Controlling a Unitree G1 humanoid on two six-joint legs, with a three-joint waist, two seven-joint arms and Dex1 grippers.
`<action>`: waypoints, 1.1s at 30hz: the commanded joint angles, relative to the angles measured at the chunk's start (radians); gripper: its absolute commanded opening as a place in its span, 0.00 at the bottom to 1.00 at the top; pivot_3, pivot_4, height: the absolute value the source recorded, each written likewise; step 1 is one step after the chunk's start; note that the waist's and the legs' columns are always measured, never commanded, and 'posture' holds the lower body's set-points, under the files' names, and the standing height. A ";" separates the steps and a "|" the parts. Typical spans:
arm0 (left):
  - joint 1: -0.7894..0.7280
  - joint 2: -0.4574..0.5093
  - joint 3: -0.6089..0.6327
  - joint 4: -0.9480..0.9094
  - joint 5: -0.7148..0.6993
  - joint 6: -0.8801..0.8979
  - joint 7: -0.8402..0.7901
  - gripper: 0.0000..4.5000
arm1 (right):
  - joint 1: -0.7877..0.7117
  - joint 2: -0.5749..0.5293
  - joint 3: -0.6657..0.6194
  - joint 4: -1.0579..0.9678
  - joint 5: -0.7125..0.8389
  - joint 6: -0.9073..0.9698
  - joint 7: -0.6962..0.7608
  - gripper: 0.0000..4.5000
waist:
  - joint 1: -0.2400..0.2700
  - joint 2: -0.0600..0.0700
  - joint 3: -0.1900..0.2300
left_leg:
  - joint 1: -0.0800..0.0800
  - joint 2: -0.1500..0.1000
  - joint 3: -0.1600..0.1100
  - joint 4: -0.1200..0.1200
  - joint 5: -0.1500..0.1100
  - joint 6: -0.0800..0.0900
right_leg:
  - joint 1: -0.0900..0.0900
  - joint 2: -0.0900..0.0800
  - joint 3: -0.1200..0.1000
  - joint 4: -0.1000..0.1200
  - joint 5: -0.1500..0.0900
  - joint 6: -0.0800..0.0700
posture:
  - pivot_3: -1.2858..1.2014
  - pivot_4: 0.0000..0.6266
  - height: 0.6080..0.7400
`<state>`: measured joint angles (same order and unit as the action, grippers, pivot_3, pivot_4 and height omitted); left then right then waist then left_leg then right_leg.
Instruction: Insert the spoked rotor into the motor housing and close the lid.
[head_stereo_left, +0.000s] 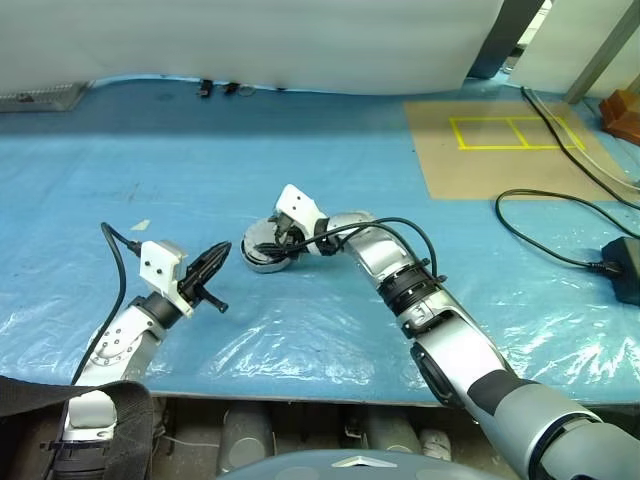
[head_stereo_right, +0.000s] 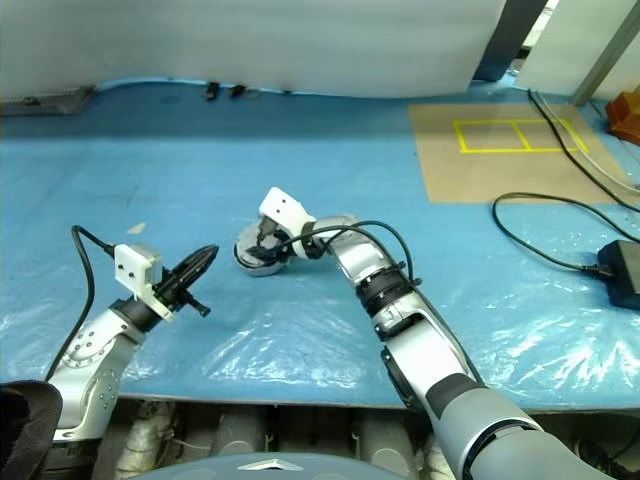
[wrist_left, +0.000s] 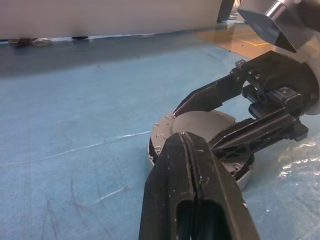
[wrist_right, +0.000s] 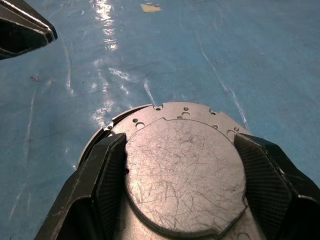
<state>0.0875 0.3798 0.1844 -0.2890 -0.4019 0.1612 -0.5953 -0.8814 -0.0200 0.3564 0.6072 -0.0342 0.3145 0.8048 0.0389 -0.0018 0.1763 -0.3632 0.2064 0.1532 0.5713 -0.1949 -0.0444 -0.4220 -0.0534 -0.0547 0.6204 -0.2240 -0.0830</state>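
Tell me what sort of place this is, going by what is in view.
Probably a robotics lab or workshop test bench. A blue plastic sheet covers the worktop, a cardboard panel carries yellow tape boxes, and loose black cables run to a black box at the edge.

Open blue table all round — the crowding is at the centre.

The motor housing (head_stereo_left: 262, 250) lies mid-table with the right gripper (wrist_right: 180, 175) spread across its scratched lid (wrist_right: 185, 170), a finger (wrist_right: 100, 175) on each side, so both flanks and the top are taken. The right arm behind it blocks the approach from the robot's right. The left gripper (head_stereo_left: 210, 265), its fingers pressed together, hangs just to the left, with a narrow strip of bare sheet between its tip and the housing. The far table is free up to the white wall; to the far right lie a brown board (head_stereo_left: 500, 145), black cables (head_stereo_left: 550, 215) and a black box (head_stereo_left: 625, 265) — well apart.
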 joint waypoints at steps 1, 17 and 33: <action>0.000 0.006 0.024 -0.022 -0.014 -0.011 0.008 0.00 | 0.014 0.023 0.010 -0.049 -0.006 0.039 -0.015 0.68 | -0.001 0.000 0.000 | 0.000 0.000 0.000 0.000 0.000 0.000 | 0.000 0.000 0.000 0.000 0.000 0.000 | 0.52 0.24 1.00; -0.019 -0.003 0.001 0.051 -0.002 -0.027 -0.005 0.00 | 0.084 0.068 0.034 -0.141 -0.011 0.241 -0.071 0.68 | -0.002 0.000 0.000 | 0.005 0.000 0.000 -0.001 0.000 0.000 | 0.002 0.000 0.002 0.002 0.000 0.000 | 0.52 0.24 1.00; -0.038 -0.005 -0.010 0.040 0.000 -0.017 0.007 0.00 | 0.109 0.018 0.164 -0.176 -0.125 0.076 -0.082 0.68 | -0.001 0.000 0.000 | 0.015 -0.001 -0.001 -0.005 0.000 -0.001 | 0.011 0.000 0.004 -0.002 0.000 0.001 | 0.52 0.24 1.00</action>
<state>0.0549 0.3682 0.1657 -0.2237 -0.3988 0.1597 -0.5879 -0.7743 0.0114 0.4624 0.4011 -0.1073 0.4406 0.7064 0.0375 -0.0019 0.1761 -0.3480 0.2056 0.1527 0.5663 -0.1951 -0.0450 -0.4114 -0.0535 -0.0502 0.6186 -0.2243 -0.0824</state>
